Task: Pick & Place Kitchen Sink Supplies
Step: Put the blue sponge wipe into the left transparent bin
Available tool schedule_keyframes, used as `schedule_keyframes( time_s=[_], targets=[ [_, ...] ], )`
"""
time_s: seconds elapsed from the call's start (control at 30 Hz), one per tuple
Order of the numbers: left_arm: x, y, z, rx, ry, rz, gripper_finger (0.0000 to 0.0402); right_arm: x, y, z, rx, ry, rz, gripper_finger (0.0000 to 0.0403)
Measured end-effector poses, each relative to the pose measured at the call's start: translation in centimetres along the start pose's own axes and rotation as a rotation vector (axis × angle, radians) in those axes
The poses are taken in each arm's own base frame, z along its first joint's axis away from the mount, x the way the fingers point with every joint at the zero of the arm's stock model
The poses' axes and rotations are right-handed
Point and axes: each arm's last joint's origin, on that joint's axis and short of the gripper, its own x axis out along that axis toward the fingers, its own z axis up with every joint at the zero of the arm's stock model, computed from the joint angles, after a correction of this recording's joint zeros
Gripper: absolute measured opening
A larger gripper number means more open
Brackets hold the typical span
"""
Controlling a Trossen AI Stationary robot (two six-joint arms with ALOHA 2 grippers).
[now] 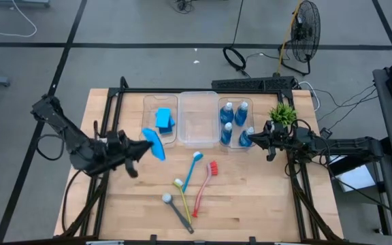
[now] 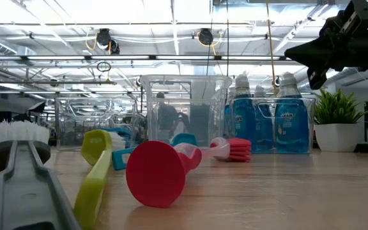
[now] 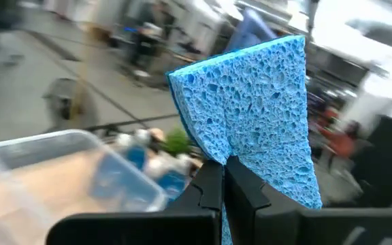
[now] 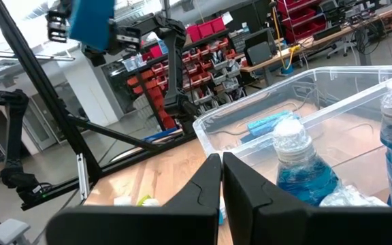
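The left gripper is clamped shut on a blue sponge, carrying it raised just beside the left clear bin, likely so it can drop in with the sponges there. The right gripper is closed and empty beside the bottle bin. Only the left wrist view shows the pinch; the high view shows four brushes lying loose

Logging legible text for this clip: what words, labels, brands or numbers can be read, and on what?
None can be read for certain.
Bottles of blue liquid: each bears a label in the low view, but the print is too blurred to quote.
Red storage bins in the room behind: no legible markings.
Sponge shut in the left gripper: no print.
Brushes and clear bins: no text visible.
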Motion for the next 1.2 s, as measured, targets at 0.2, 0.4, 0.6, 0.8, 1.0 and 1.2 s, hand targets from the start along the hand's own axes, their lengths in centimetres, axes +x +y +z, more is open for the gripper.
schedule_keyframes(
  time_s=[0.2,0.4,0.6,0.8,1.0,1.2],
  targets=[
    [1.3,1.0,0.8,-0.045,-0.118,0.207,0.0001,0.0,0.0,0.0,0.002,0.0,-0.001,0.0004],
    [1.9,1.9,2.4,-0.041,-0.241,0.466,0.0001,0.0,0.0,0.0,0.002,-0.001,-0.001,0.0004],
    [3.2,2.7,3.8,0.053,-0.262,0.57,0.0001,0.0,0.0,0.0,0.002,-0.001,-0.001,0.0004],
    [4.8,3.7,4.2,0.191,-0.26,0.677,0.0001,0.0,0.0,0.0,0.006,-0.002,-0.001,0.0004],
    [5.9,4.9,4.8,0.303,-0.251,0.777,0.0001,0.0,0.0,0.0,0.006,-0.003,-0.001,0.0004],
    [6.8,6.3,5.7,0.368,-0.253,0.878,0.0,0.0,0.0,0.0,0.006,-0.005,0.0,0.0004]
  ],
)
